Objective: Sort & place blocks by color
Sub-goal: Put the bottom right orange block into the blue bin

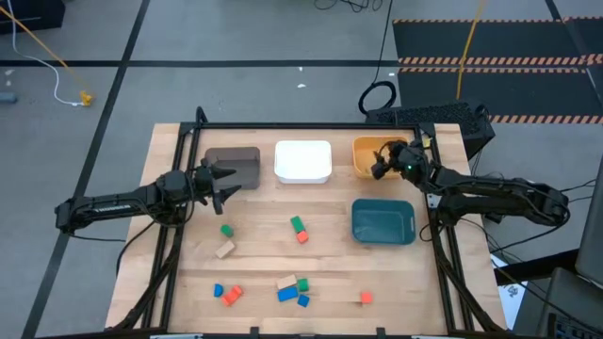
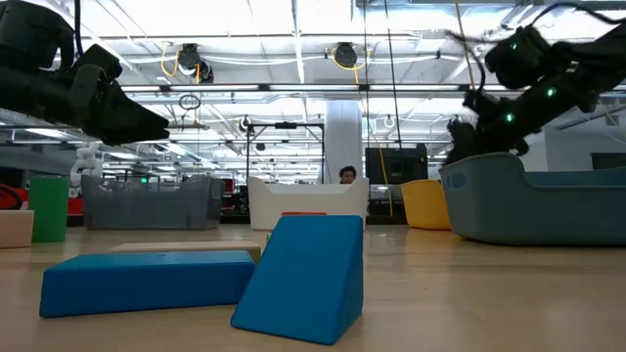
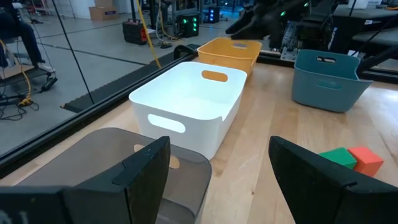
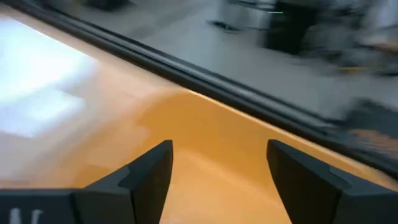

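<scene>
Overhead, table-level and 2 wrist cameras share the table [image 1: 254, 235].

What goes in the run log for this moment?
left gripper: open, empty, by brown bin | right gripper: open, empty, over orange bin | blocks: loose on table

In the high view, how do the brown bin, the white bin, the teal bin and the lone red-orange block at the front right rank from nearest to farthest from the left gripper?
From the left gripper:
1. Brown bin, right beside it at the back left.
2. White bin, back centre.
3. Teal bin, right side.
4. Red-orange block, front right.
</scene>
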Robot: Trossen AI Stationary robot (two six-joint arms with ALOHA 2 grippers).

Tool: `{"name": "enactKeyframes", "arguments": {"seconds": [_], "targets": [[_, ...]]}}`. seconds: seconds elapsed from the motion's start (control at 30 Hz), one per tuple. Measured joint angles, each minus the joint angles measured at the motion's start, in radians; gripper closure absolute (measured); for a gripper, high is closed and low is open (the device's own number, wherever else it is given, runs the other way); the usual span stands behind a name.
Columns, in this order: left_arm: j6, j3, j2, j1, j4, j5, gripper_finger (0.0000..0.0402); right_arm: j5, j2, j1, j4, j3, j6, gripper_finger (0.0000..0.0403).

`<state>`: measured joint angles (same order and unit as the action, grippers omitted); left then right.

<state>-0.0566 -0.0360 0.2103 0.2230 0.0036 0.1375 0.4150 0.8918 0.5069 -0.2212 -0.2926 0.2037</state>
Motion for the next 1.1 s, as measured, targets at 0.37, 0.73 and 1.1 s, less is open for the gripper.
{"name": "enactKeyframes", "arguments": {"seconds": [0.37, 0.73, 1.1], "targets": [[0.000, 0.000, 0.000, 0.000, 0.000, 0.000, 0.0128, -0.415, -0.146, -0.309, -0.120, -0.042, 0.340, 0.0165], [0.000, 0.000, 0.000, 0.000, 0.000, 0.000, 0.0128, -0.122, -0.023, -0.902, -0.301, -0.042, 0.308, 0.0165], [0.000, 0.000, 0.000, 0.000, 0.000, 0.000, 0.0128, -0.045, 0.344, -1.203, -0.536, -0.109, 0.360, 0.0165]]}}
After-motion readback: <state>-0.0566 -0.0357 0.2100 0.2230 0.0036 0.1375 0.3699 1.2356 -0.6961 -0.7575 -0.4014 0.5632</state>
